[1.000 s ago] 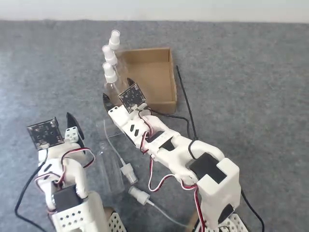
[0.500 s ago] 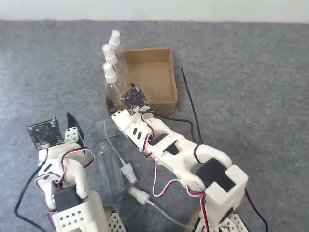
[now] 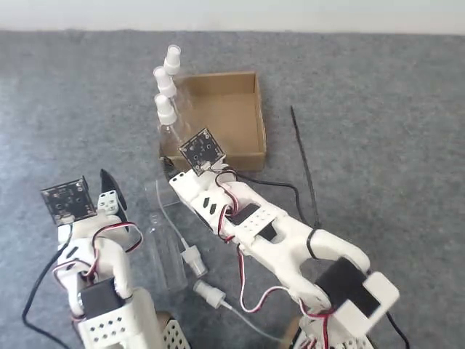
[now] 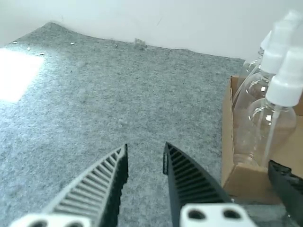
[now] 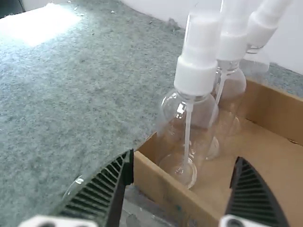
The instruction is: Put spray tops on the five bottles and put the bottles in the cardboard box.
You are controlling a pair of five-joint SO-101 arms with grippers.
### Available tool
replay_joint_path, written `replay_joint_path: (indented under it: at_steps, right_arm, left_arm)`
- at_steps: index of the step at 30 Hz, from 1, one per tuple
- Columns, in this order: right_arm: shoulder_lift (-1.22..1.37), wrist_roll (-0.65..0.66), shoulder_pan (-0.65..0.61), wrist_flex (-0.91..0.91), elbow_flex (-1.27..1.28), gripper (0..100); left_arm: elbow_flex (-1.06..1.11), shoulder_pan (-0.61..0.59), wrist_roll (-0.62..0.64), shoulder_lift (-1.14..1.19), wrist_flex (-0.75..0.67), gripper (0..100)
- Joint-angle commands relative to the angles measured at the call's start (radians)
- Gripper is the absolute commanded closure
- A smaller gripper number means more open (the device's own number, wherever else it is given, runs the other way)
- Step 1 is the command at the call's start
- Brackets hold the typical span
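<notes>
At the table's (image 3: 378, 109) far side, cardboard box (image 3: 259, 120): three capped bottles (image 3: 168, 120) stand along its left wall.
Right gripper (image 5: 183, 163): spread wide, empty, at the box's near left corner.
Left gripper (image 4: 145, 150): jaws a slit apart, empty, near the table's front left.
Bare bottles (image 3: 166, 247): two lying between the arms; likely light, slick, prone to roll; grip mid-body.
Spray tops (image 3: 195, 260): beside them; small, with thin tubes; take by the collar.
</notes>
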Motion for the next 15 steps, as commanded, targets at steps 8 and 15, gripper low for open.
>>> replay_joint_path:
  at_steps: [8, 15]
  right_arm:
    - [-0.197, -0.133, -0.039, 0.217, -0.006, 71.2]
    - [-0.26, -0.269, -0.081, 0.302, -0.006, 71.2]
  left_arm:
    - [-0.005, -0.006, -0.009, -0.015, -0.034, 88]
    - [-0.005, -0.006, -0.009, -0.015, -0.034, 88]
